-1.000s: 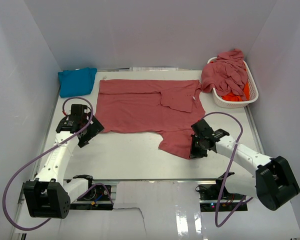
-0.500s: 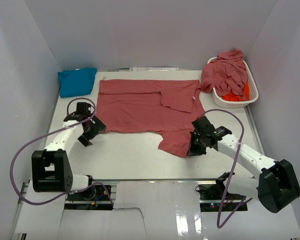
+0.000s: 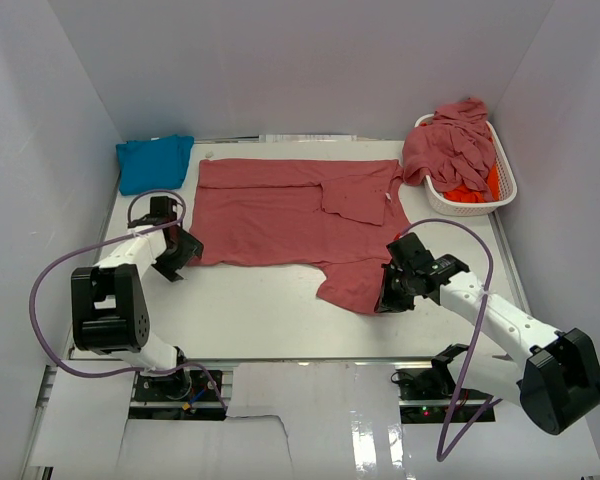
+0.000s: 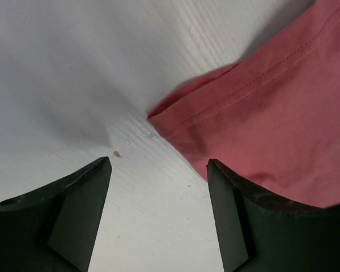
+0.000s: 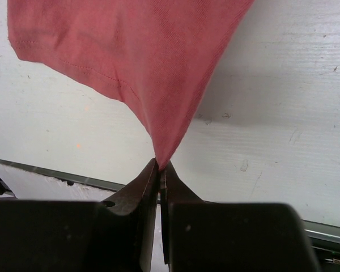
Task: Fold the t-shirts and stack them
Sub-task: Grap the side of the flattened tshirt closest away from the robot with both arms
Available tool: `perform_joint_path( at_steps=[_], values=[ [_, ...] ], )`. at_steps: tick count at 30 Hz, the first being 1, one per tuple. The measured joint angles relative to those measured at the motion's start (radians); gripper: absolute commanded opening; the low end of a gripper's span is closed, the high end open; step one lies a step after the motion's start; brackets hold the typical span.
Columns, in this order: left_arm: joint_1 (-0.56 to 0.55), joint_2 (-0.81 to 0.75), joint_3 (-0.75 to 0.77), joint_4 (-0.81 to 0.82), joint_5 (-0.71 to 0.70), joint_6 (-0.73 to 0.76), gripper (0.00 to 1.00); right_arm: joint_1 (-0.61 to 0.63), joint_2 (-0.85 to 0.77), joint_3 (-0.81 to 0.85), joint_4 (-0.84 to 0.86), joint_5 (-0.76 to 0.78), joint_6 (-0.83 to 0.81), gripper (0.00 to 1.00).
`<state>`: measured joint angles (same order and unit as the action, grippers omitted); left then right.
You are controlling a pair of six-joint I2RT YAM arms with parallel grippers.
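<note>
White walled table [image 3: 260, 310]. Rose-red t-shirt [image 3: 280, 210] spread flat at centre. Right gripper [image 5: 160, 167] clamped on near sleeve tip, thin bite; likely slip under pull. Left gripper [image 4: 158, 163] wide, straddling shirt's left near corner, ungripped; lopsided lift would bunch cloth.

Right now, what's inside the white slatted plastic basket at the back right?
A crumpled rose-red cotton heap fills the basket and drapes over its rim, with bright orange fabric showing beneath. Anything deeper is covered.

White table [image 3: 250, 310]: red shirt [image 3: 280, 215] spread flat mid, blue shirt [image 3: 152, 162] far-L corner, basket [image 3: 458, 208] far-R.
</note>
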<state>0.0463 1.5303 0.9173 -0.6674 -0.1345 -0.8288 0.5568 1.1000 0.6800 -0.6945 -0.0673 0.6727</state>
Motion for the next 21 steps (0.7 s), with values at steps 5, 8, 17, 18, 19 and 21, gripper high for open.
perform_joint_path(
  at_steps=[5, 8, 17, 18, 19, 21],
  values=[
    [0.023, 0.003, 0.016, 0.026, 0.013, -0.019, 0.78, 0.000, -0.002, 0.000, -0.007, 0.000, 0.001, 0.08],
    [0.034, 0.003, 0.016, 0.043, 0.030, -0.028, 0.75, 0.000, -0.002, 0.000, -0.007, 0.000, 0.002, 0.08],
    [0.058, 0.021, -0.006, 0.078, 0.084, -0.056, 0.72, 0.000, -0.002, 0.000, -0.008, 0.000, 0.002, 0.08],
    [0.058, 0.022, -0.010, 0.077, 0.087, -0.057, 0.71, 0.000, -0.002, 0.000, -0.008, 0.000, 0.002, 0.08],
    [0.058, 0.024, -0.013, 0.077, 0.090, -0.057, 0.70, 0.000, -0.002, 0.000, -0.008, 0.000, 0.002, 0.08],
    [0.058, 0.032, -0.016, 0.078, 0.095, -0.058, 0.69, 0.000, -0.002, 0.000, -0.008, 0.000, 0.002, 0.08]
  ],
)
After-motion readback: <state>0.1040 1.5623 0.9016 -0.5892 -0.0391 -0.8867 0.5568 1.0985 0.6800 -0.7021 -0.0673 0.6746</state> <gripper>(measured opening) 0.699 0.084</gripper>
